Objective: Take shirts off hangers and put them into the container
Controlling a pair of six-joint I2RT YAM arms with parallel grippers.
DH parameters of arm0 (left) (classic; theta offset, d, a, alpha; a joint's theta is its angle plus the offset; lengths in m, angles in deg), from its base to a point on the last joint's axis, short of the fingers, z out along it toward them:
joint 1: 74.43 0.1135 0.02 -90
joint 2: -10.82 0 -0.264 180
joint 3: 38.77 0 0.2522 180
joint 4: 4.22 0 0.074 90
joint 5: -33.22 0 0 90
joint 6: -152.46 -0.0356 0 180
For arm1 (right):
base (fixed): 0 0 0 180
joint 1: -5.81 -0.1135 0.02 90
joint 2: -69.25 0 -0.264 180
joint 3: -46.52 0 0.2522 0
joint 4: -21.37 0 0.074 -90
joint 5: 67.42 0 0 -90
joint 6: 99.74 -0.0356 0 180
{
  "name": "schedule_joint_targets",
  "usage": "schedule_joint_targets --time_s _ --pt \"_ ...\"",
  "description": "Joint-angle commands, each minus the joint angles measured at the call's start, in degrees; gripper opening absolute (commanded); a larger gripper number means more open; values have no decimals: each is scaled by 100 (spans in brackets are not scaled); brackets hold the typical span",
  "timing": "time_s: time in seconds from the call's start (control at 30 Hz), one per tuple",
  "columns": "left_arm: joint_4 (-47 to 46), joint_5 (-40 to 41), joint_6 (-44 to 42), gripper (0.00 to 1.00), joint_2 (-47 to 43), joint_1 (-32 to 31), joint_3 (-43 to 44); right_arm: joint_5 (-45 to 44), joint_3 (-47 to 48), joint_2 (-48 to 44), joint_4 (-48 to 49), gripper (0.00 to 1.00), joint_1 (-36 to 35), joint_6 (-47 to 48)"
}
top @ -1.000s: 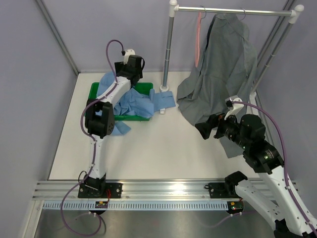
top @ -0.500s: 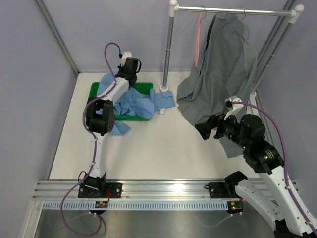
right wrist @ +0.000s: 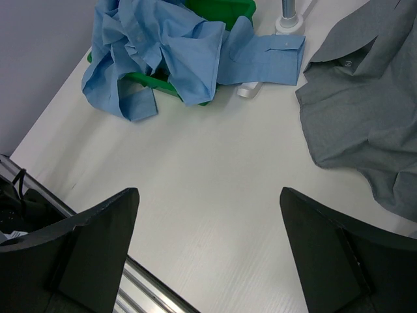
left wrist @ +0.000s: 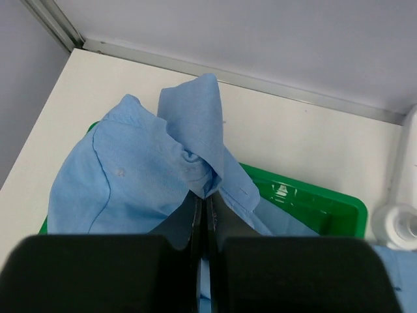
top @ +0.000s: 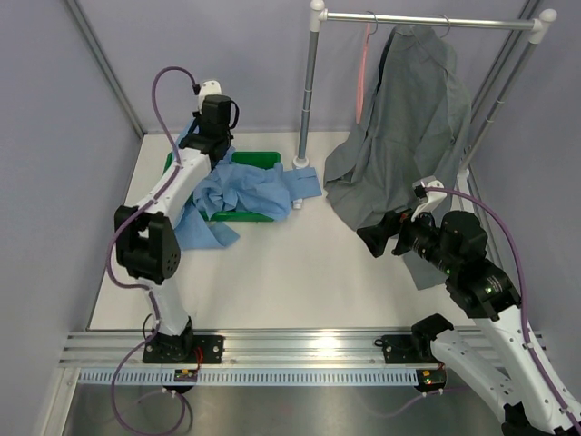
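The left tool (left wrist: 203, 197) is clamping a light blue shirt (left wrist: 130, 176) fold at the table's (top: 272, 282) eleven o'clock; the right tool (right wrist: 208, 195) is gaping, empty

White table (top: 272, 272), metal clothes rack (top: 310, 91) at its far right, grey walls (top: 54, 136), slotted aluminium rail (top: 300, 345) along near edge

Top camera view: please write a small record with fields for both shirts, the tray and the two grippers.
blue shirt: off its hanger, heaped on the tray, spilling over the edges onto the table
green tray: mostly covered by cloth
grey shirt: hanging on the rack, lower part resting on the table
pink hanger: bare, on the rack
left gripper: shut on a fold of the blue shirt
right gripper: open, holding nothing
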State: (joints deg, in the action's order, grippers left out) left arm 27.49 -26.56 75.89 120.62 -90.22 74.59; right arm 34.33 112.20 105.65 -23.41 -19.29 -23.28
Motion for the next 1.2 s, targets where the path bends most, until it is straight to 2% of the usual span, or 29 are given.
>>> schedule_joint_targets --time_s 0.0,0.23,0.4,0.6,0.8,1.0,1.17 --pt "242 -314 379 0 -643 -82 -571 135 11 -81 281 99 14 -26" --pt "367 -613 1029 0 -1241 -196 -2100 161 -6 -133 308 100 14 -43" --pt "340 -842 1381 0 -1031 -205 -2638 161 -24 -169 334 100 5 -52" --pt "857 -1272 1487 0 -215 14 -2050 117 -24 -256 325 99 14 -43" --pt "1551 -1545 1320 1 524 252 -1083 108 -24 -274 325 99 14 -43" --pt "1878 -1721 1144 7 1175 340 -608 108 -33 -274 325 99 14 -43" --pt "1878 -1783 1091 23 992 392 -643 117 -24 -274 334 99 14 -35"
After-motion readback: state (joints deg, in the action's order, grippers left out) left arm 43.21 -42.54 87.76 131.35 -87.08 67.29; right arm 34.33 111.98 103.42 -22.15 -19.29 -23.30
